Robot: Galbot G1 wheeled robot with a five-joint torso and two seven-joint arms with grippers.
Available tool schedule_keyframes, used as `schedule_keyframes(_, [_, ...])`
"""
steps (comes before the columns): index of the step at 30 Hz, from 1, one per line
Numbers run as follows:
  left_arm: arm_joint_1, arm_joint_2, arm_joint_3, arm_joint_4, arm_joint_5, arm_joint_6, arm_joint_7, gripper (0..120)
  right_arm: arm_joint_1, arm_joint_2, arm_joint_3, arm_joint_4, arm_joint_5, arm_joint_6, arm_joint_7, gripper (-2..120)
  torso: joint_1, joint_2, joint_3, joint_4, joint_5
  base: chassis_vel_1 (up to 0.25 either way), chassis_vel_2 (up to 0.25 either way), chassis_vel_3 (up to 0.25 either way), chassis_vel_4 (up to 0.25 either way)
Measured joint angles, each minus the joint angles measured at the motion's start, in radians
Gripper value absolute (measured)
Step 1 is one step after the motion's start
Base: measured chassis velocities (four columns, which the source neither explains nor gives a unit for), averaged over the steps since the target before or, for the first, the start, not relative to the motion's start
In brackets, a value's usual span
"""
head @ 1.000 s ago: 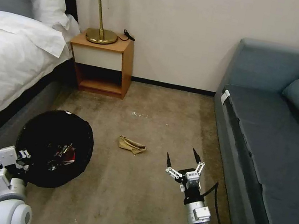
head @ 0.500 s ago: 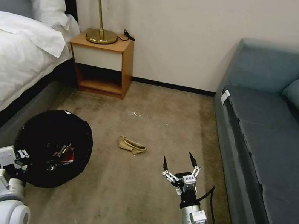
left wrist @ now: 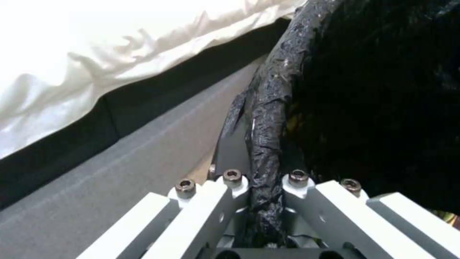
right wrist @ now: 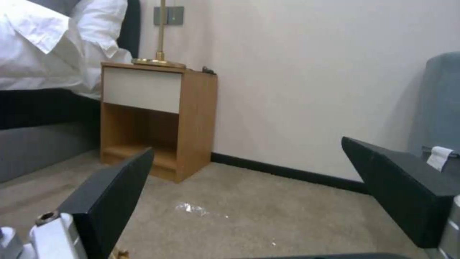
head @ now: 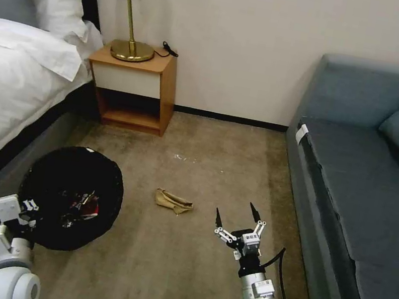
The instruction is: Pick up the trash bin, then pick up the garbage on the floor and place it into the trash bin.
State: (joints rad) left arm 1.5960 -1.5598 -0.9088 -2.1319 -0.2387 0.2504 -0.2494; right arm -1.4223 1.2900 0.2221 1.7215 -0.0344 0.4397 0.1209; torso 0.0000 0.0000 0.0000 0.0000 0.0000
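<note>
The trash bin (head: 70, 197), round and black with a bag liner, is at the lower left beside the bed, its mouth facing up toward me. A red packet (head: 89, 206) and other litter lie inside. My left gripper (head: 26, 207) is shut on the bin's near rim; the left wrist view shows the crinkled liner rim (left wrist: 268, 108) clamped in the gripper (left wrist: 265, 187). A tan paper scrap (head: 174, 201) lies on the carpet mid-floor. My right gripper (head: 236, 213) hovers open just right of the scrap and nearer to me, its black fingers (right wrist: 115, 194) spread wide with nothing between them.
A white-sheeted bed (head: 1, 85) runs along the left and a grey-blue sofa (head: 365, 197) along the right. A wooden nightstand (head: 133, 90) with a brass lamp (head: 129, 20) stands at the back wall. White specks (head: 185, 158) dot the carpet.
My right gripper has drawn back slightly toward me, still open. The whole head view has then shifted a little. The left gripper keeps its hold on the bin rim.
</note>
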Motion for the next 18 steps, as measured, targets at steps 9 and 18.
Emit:
schedule_keyframes(9, [-0.002, -0.003, 0.001, -0.001, 0.0, -0.003, -0.001, 3, 0.006, -0.001, 0.0, 0.0, 0.003, 0.0, -0.002, 100, 0.0, 0.0, 0.0, 0.0001, 0.0, -0.068, 0.07, 0.072, -0.072])
schedule_keyframes(18, [-0.016, 0.009, -0.007, 0.019, -0.002, -0.01, -0.001, 3, 0.008, -0.001, -0.001, 0.001, 0.005, 0.0, -0.009, 100, 0.0, 0.0, 0.0, 0.0, 0.0, -0.099, 0.097, 0.093, -0.097])
